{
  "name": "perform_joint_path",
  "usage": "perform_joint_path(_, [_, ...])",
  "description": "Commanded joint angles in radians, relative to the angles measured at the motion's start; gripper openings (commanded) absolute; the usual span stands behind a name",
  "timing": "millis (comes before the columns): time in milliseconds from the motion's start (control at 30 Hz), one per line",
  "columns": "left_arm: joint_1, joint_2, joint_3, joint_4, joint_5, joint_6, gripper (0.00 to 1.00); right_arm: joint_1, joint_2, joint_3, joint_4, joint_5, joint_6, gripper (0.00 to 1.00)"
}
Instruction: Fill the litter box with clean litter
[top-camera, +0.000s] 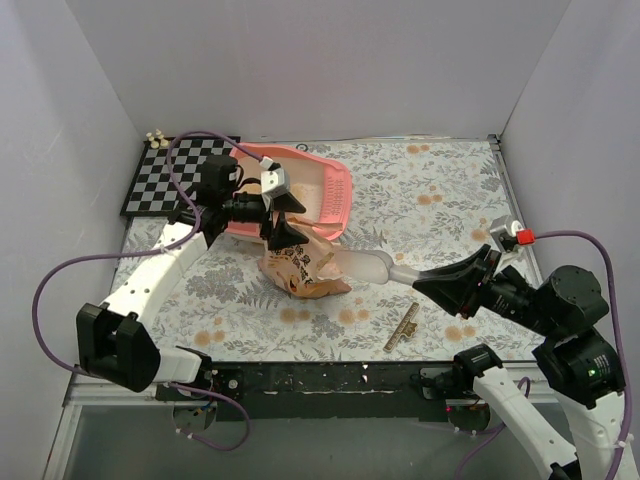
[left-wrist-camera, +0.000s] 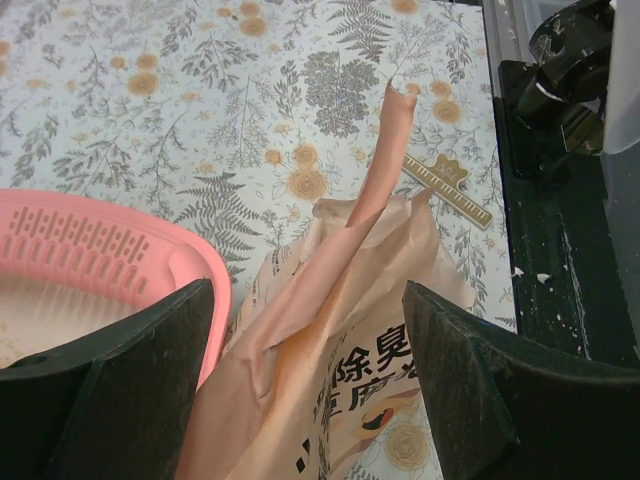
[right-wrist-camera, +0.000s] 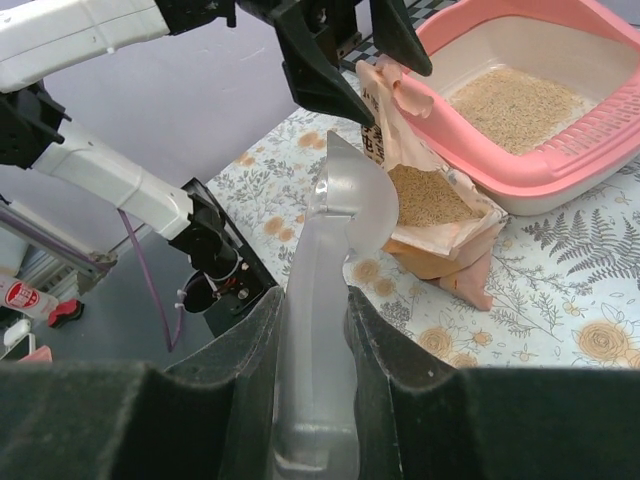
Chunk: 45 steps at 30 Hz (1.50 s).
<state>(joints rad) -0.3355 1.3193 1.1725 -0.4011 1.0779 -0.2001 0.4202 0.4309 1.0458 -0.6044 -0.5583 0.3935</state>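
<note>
We have only a patch of clean litter (right-wrist-camera: 515, 105) in the litter box (right-wrist-camera: 560, 170), just left of centre at the back of the surface (top-camera: 440, 200); more waits in the bag (right-wrist-camera: 450, 265) beside it. Our right tool (right-wrist-camera: 315, 320) clamps the scoop (right-wrist-camera: 340, 210); our left tool (left-wrist-camera: 308, 300) stands wide astride the bag.

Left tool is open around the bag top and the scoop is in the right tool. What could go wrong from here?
1. The left tool stands open either side of the flap of the bag, so nothing steadies the bag; pushing the scoop in may tip it and spill litter onto the table.
2. The left tool hangs right over the bag mouth, so the right tool could drive the scoop into its fingers.
</note>
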Motion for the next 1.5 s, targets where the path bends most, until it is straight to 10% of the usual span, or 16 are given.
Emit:
perform_joint_path(0, [-0.017,0.009,0.016,-0.079,-0.045,0.08,0.76,0.002,-0.02,-0.02,0.026,-0.028,0.01,0.01])
perform_joint_path(400, [-0.088,-0.066,-0.111,-0.137,-0.321,0.12,0.6,0.006,0.015,-0.075,0.064,-0.025,0.013,0.01])
perform_joint_path(533, [-0.099,-0.117,-0.131,-0.13,-0.372,0.096,0.0,0.005,0.049,-0.087,0.068,-0.005,0.025,0.01])
perform_joint_path(967, [-0.161,-0.515,-0.243,-0.047,-0.714,-0.028,0.0,0.006,0.281,0.003,0.048,0.008,0.008,0.01])
perform_joint_path(1467, [-0.169,-0.743,-0.453,0.05,-0.587,-0.016,0.0,0.012,0.477,0.18,0.051,-0.052,-0.096,0.01])
